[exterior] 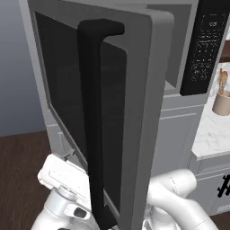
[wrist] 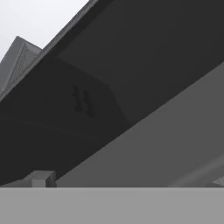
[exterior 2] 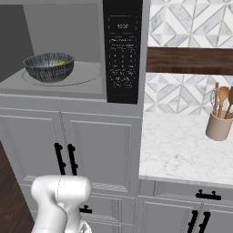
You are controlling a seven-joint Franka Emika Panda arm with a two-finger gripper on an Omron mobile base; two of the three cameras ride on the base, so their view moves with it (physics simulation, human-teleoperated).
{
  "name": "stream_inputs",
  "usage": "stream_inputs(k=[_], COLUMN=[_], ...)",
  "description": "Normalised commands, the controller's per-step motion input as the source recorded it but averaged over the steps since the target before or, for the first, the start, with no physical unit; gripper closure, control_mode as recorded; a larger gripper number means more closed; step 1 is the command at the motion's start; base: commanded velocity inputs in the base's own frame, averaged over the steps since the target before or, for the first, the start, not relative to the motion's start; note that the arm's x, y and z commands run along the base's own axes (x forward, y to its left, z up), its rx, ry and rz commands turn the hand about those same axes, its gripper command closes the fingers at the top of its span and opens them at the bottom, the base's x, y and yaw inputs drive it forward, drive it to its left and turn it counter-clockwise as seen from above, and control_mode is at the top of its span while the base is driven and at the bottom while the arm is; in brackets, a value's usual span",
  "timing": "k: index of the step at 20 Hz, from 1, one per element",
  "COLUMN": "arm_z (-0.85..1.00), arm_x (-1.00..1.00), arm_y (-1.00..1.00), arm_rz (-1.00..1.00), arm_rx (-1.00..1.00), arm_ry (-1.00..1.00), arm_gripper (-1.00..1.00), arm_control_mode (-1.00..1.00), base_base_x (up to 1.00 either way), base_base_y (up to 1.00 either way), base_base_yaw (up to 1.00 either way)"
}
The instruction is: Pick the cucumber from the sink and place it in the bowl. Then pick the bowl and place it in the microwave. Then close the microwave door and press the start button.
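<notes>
The microwave (exterior 2: 63, 86) stands open. Inside it sits the blue-grey streaked bowl (exterior 2: 48, 66), and the yellow cucumber (exterior 2: 59, 63) lies in the bowl. The microwave door (exterior: 134, 112) is swung out toward me, its black bar handle (exterior: 92, 117) facing the left base view. My white hand (exterior: 60, 176) is low behind the door's lower edge. In the hand view my gripper (wrist: 127, 181) is open and empty, close up against the door's dark glass (wrist: 87, 109) and grey frame (wrist: 166, 144). The black keypad panel (exterior 2: 122, 50) runs down the microwave's right side. The sink is out of view.
Grey cabinets with black handles (exterior 2: 66, 159) stand under the microwave. To the right a white marble counter (exterior 2: 182, 150) carries a beige crock of wooden utensils (exterior 2: 219, 124). Dark wood floor (exterior: 18, 179) lies to the left.
</notes>
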Motion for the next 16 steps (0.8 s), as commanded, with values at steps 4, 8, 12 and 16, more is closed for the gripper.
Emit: stream_inputs(k=[4,8,12,16], arm_z=[0.19,0.16,0.33,0.43], arm_x=[0.00,0.05,0.14,0.27], arm_y=[-0.71,-0.75,-0.75,-0.61], arm_rz=[0.12,0.17,0.17,0.09], arm_rx=[0.12,0.15,0.19,0.20], arm_ry=[0.00,0.00,0.02,0.13], arm_gripper=[-1.00,-1.00,-1.00,-1.00], arm_control_mode=[-1.00,-1.00,-1.00,-1.00], base_base_x=[0.00,0.00,0.00,0.00], base_base_y=[0.00,0.00,0.00,0.00], base_base_yaw=[0.00,0.00,0.00,0.00])
